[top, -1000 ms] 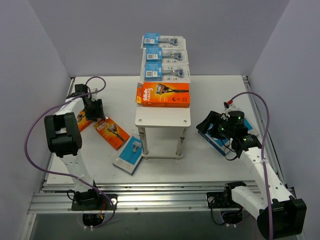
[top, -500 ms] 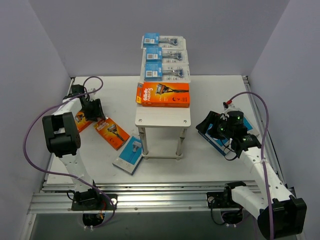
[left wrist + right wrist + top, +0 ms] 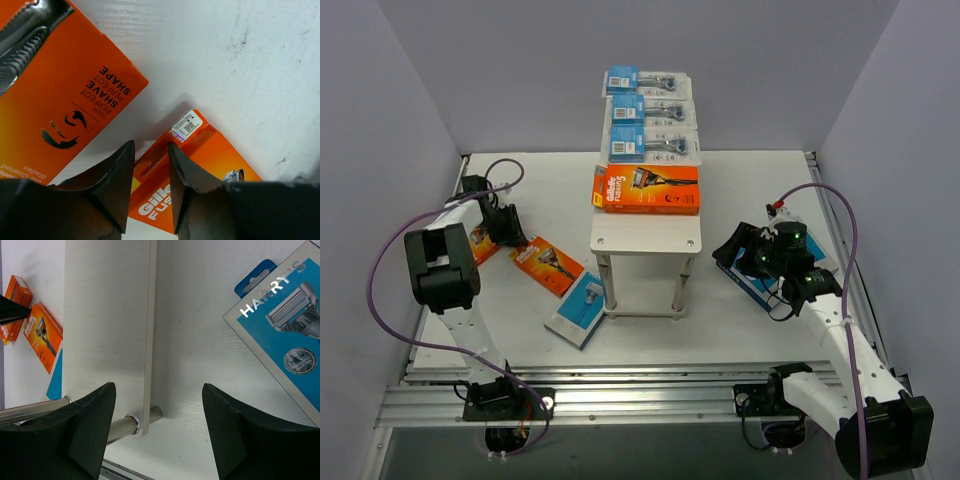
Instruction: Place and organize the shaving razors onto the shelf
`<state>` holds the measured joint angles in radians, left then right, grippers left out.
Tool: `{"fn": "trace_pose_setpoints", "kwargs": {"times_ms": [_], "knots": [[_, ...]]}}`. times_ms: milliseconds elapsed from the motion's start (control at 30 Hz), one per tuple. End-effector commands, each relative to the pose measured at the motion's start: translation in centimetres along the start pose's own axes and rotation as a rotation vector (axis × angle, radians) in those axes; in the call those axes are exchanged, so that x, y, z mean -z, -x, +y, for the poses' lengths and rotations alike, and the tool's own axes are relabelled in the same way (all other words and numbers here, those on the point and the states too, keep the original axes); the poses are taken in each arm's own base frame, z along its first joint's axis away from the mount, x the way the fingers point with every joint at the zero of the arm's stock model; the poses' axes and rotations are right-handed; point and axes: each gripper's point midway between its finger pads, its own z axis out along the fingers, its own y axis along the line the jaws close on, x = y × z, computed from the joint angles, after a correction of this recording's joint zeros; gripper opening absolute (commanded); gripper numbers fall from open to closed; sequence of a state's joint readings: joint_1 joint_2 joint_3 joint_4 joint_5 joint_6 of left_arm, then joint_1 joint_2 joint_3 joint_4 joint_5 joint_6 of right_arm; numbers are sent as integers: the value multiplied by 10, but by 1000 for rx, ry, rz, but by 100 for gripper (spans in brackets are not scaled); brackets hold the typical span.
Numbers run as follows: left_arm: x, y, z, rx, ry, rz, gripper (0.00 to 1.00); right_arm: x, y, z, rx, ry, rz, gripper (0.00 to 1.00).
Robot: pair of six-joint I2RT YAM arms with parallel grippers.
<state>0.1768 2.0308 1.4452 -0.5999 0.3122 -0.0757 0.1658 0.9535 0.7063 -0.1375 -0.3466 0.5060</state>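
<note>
Left arm nearer: orange Gillette box under its pincer, shelf at its 3 o'clock.
Shelf (image 3: 645, 238) stands mid-surface (image 3: 750, 180). Second orange box (image 3: 548, 266) lies at 4 o'clock of the left pincer (image 3: 151, 149), on the path to the shelf. Orange Gillette box (image 3: 210, 150) sits at the jaws' 6 o'clock, long axis hidden. Jaws are narrowed astride its edge; can't tell if clamped. Right pincer (image 3: 159, 386) gapes wide and empty, Harry's box (image 3: 280, 325) at 2 o'clock.

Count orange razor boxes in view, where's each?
3. Shelf box on the shelf top; middle box on the table left of it; far-left box beside the left gripper, partly hidden. More could be hidden.
</note>
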Motion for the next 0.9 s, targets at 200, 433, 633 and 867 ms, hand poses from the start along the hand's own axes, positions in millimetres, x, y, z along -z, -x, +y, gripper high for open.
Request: {"fn": "trace_pose_setpoints", "kwargs": {"times_ms": [200, 433, 633, 867], "knots": [[16, -3, -9, 8, -31, -39, 18, 2, 5, 4, 26, 11, -29, 65], [23, -10, -19, 32, -73, -20, 2, 4, 5, 5, 27, 12, -31, 65], [36, -7, -17, 82, -52, -39, 2, 7, 6, 6, 28, 13, -32, 65], [82, 12, -35, 215, -127, -140, 2, 7, 6, 7, 26, 11, -23, 65]]}}
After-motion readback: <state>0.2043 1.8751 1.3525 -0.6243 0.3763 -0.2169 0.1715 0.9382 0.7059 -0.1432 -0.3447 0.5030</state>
